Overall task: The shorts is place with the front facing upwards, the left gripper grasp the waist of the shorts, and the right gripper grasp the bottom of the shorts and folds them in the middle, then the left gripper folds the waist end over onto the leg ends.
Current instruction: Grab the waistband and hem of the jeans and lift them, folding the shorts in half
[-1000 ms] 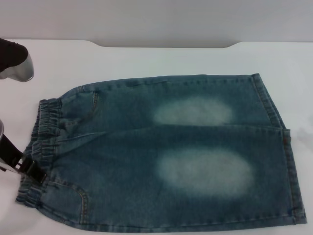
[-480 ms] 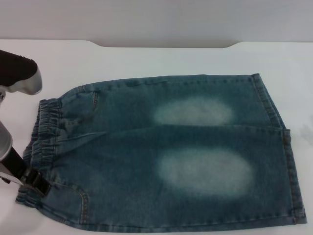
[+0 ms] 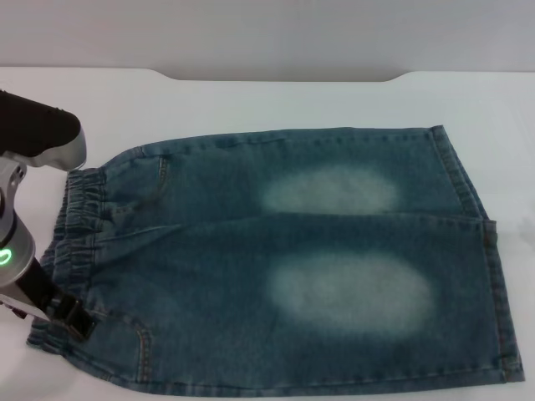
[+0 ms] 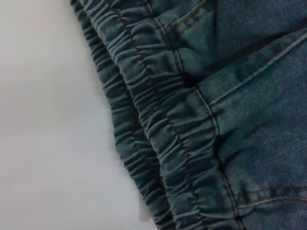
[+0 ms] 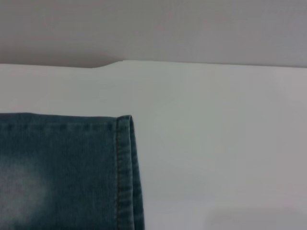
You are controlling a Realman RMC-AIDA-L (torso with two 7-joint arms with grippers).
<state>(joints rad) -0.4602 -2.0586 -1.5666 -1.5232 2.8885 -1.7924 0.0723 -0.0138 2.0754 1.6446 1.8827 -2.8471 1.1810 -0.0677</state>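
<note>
1. Head view: the shorts (image 3: 284,259) lie flat on the white tabletop (image 3: 251,104), long axis running left to right, the waist of the shorts (image 3: 71,251) pointing left and the bottom of the shorts (image 3: 485,251) pointing right. The left pincer (image 3: 71,316) sits at the near corner of the waist; it does not grip the cloth.
2. Left wrist view: the ruffled elastic band (image 4: 158,129) fills the picture beside bare tabletop.
3. Right wrist view: one hemmed leg corner (image 5: 125,158) lies flat; the right pincer is not seen.

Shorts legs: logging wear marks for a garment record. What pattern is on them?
Blue denim shorts with a pale faded oval on each leg, clearest in the head view.
</note>
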